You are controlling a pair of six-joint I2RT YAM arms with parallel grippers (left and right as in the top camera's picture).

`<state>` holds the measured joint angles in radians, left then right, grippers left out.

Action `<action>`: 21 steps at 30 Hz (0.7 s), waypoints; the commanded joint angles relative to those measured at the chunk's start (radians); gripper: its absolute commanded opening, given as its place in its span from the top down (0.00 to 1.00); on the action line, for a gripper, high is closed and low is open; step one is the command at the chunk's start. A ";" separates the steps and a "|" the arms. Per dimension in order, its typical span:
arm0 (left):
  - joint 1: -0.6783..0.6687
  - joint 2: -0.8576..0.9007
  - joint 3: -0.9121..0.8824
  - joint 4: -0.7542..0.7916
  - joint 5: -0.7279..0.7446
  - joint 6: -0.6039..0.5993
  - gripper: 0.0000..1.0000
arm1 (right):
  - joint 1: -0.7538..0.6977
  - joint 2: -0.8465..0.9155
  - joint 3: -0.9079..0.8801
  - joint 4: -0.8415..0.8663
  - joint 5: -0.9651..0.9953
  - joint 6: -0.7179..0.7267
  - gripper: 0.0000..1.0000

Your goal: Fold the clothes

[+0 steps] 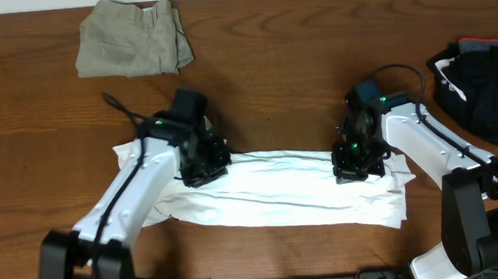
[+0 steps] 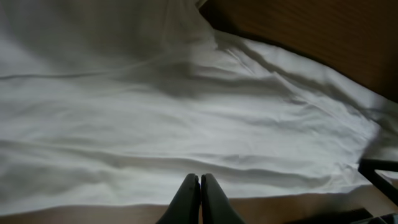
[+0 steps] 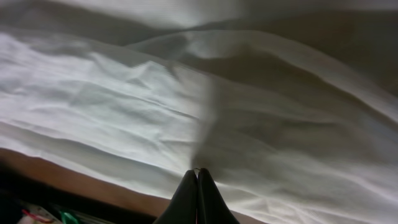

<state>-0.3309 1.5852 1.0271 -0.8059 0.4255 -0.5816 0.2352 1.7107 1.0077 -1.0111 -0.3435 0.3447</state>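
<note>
Overhead, the white shirt [image 1: 271, 191] lies as a long, rumpled band across the near middle of the bench [image 1: 271, 84], between the two arms. The left end effector [image 1: 203, 166] is raised above the shirt's far edge near its left end, and the right end effector [image 1: 355, 163] is down on that edge near the right end. The khaki trousers [image 1: 132, 49] sit folded at the far left of the bench, well apart from the shirt. The black bundle [image 1: 485, 85] lies at the right edge.

In the left wrist view the fingers [image 2: 188, 194] are pressed together with their tips above the shirt, close to its hem; whether any cloth is caught between them I cannot tell. In the right wrist view the fingers [image 3: 208, 194] are also pressed together, and the edge of a shadow runs up from their tips across the cloth; I see no cloth pinched there.
</note>
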 commanded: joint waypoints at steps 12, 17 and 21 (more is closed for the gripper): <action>-0.014 0.247 -0.006 0.058 0.046 -0.045 0.95 | 0.000 -0.005 -0.009 0.008 0.112 0.067 0.99; -0.001 0.251 -0.006 0.064 0.044 -0.045 0.94 | -0.006 -0.005 -0.028 0.011 0.157 0.089 0.98; 0.030 0.251 -0.006 0.063 0.034 -0.044 0.93 | -0.036 -0.005 -0.068 0.060 0.160 0.089 0.98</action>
<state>-0.3279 1.8297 1.0271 -0.7422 0.4660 -0.6174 0.2245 1.7107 0.9676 -0.9691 -0.2108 0.4137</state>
